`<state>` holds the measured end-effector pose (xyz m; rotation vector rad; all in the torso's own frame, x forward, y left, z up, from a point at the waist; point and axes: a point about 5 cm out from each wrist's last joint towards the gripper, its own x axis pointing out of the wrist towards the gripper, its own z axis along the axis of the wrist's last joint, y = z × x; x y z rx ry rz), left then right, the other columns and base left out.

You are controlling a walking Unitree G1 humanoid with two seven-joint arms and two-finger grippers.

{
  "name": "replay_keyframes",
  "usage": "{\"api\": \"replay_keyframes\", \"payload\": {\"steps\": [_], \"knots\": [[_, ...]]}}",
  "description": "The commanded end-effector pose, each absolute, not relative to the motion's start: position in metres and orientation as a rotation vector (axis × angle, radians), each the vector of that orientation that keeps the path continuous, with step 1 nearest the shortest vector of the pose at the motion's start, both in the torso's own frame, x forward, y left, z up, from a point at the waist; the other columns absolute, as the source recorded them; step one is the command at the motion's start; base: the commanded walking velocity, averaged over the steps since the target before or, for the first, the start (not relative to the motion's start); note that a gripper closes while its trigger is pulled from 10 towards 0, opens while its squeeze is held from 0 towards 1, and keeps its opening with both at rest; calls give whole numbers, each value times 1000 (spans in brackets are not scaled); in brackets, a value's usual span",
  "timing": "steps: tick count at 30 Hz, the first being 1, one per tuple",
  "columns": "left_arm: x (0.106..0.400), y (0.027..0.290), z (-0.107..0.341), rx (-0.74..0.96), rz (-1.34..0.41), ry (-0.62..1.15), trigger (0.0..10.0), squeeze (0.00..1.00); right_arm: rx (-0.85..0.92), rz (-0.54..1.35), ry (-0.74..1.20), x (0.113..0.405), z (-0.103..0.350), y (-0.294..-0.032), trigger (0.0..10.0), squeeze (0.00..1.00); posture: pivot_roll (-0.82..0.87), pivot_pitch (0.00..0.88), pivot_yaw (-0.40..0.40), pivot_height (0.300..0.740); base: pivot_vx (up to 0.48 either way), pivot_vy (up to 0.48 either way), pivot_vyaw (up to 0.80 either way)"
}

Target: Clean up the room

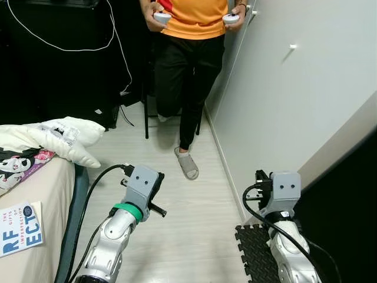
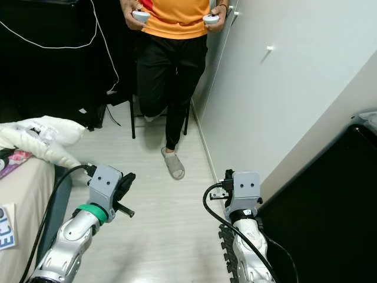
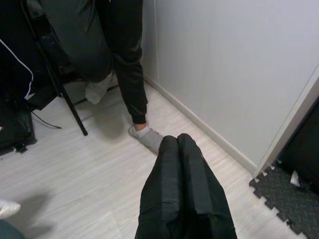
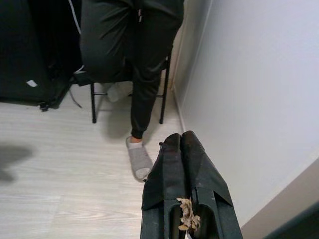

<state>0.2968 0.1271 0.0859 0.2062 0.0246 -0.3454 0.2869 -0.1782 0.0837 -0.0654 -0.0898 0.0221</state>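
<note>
Both my arms are held low over the pale wood floor [image 1: 194, 224]. My left gripper [image 3: 177, 138] is shut with nothing in it and points toward a grey slipper [image 3: 147, 138] on a person's foot. The right gripper [image 4: 180, 137] is shut too, close to the white wall [image 4: 259, 99]. A small brown tuft [image 4: 188, 216] sticks between its fingers near their base. On the bed [image 1: 41, 194] at my left lie a white book [image 1: 20, 229], a white plush pillow [image 1: 65, 138] and a printed cloth [image 1: 17, 162].
A person in an orange shirt [image 1: 194, 17] and black trousers stands ahead holding two controllers, one foot raised. Behind them stands a black chair leg [image 1: 145, 112], with white cables [image 1: 118, 41] on dark furniture. A black foam mat [image 1: 256, 253] lies at the right by a dark cabinet [image 1: 347, 218].
</note>
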Motion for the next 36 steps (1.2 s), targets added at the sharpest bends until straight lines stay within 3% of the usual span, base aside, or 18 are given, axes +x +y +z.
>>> {"api": "replay_keyframes", "payload": {"steps": [1, 10, 19, 36], "knots": [[295, 126, 79, 207, -353, 52, 10000, 0, -46, 14, -67, 285, 78, -181, 10000, 0, -62, 44, -56, 740, 0, 0, 0], [293, 143, 63, 204, -280, 139, 10000, 0, -86, -39, 74, 272, 47, -199, 10000, 0, -54, 33, -50, 740, 0, 0, 0], [300, 152, 64, 254, -302, 150, 10000, 0, -36, -37, 24, 285, 55, -181, 10000, 0, -45, 28, 6, 740, 0, 0, 0], [306, 144, 70, 251, -324, 115, 10000, 0, -26, -25, 7, 289, 56, -174, 10000, 0, -44, 27, 12, 740, 0, 0, 0]]}}
